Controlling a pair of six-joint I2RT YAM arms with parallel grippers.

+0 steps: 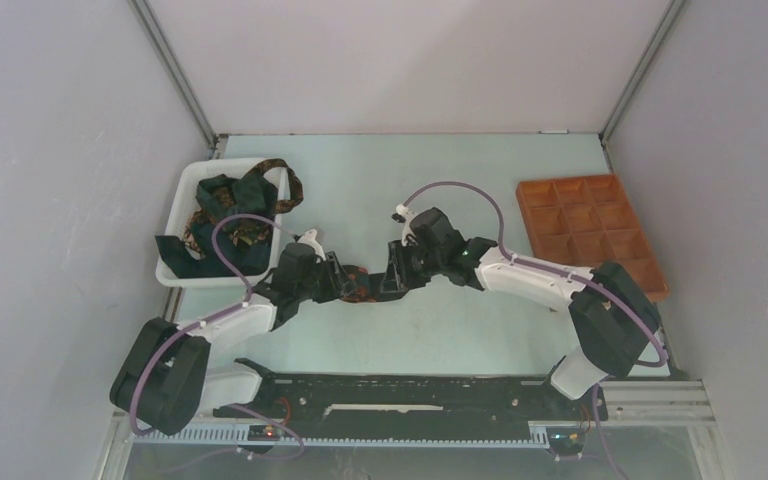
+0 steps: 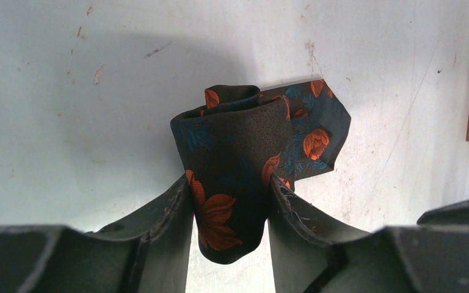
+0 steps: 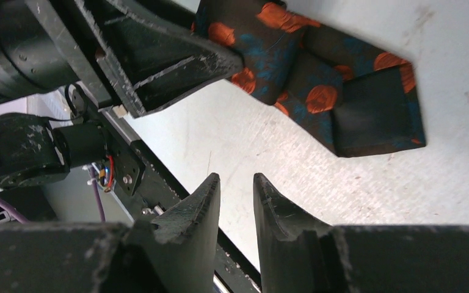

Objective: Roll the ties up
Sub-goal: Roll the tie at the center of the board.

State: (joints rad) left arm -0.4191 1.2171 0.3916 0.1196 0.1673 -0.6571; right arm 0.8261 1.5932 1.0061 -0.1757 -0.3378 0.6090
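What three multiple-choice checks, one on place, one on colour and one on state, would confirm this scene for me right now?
1. Where is the white bin? A) on the right B) on the left C) in the middle
2. What colour are the flowers on the rolled tie? A) yellow B) white C) orange
3. What is the left claw doing? A) gripping the tie B) hanging open, empty C) shut on nothing

Key: B, the bin sits at the left edge in the top view; C, orange blooms show on the dark cloth; A, both fingers press the roll's sides.
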